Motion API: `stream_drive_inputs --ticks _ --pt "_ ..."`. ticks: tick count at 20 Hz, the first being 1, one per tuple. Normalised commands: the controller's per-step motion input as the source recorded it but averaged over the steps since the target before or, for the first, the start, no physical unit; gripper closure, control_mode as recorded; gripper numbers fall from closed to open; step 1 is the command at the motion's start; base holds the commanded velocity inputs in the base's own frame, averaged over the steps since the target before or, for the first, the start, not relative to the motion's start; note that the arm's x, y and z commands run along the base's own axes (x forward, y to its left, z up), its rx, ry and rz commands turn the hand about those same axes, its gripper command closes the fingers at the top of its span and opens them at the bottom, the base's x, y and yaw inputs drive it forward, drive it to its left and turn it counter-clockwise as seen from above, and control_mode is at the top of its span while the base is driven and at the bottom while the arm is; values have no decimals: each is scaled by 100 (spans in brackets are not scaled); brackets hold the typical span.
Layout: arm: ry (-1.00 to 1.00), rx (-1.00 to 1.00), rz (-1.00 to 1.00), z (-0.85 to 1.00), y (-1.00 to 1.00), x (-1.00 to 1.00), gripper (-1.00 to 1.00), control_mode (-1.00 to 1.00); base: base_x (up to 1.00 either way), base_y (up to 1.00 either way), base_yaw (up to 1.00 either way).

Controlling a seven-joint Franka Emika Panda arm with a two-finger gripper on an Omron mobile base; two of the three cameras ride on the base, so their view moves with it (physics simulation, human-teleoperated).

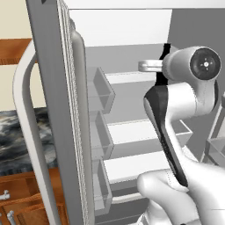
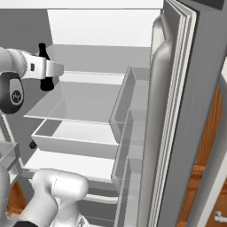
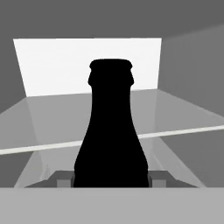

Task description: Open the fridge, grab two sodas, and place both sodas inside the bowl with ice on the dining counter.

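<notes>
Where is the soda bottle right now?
The soda bottle is upright in the gripper, inside the open fridge at upper shelf height, left side in the right base view.

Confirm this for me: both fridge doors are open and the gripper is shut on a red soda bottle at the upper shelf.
One thing is wrong: the soda bottle is black, not red, as the hand view shows. The rest holds: the gripper is shut on it at the upper shelf, and the fridge doors are open.

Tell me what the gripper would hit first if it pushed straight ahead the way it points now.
The gripper is already shut on the soda; beyond it the glass shelf lies across the way before the fridge back wall, though depth is unclear.
</notes>
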Motion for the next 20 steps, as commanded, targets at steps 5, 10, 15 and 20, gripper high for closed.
stream_drive_inputs --ticks 5,10,15,20 --pt "2 3 0 0 -10 -100 100 -100 0 0 0" --pt "5 2 0 -14 -6 -74 100 -100 0 0 0" --pt "0 -4 1 -44 4 -24 100 -100 0 0 0" --pt "-2 -2 0 -17 1 -31 100 100 -18 0 0"
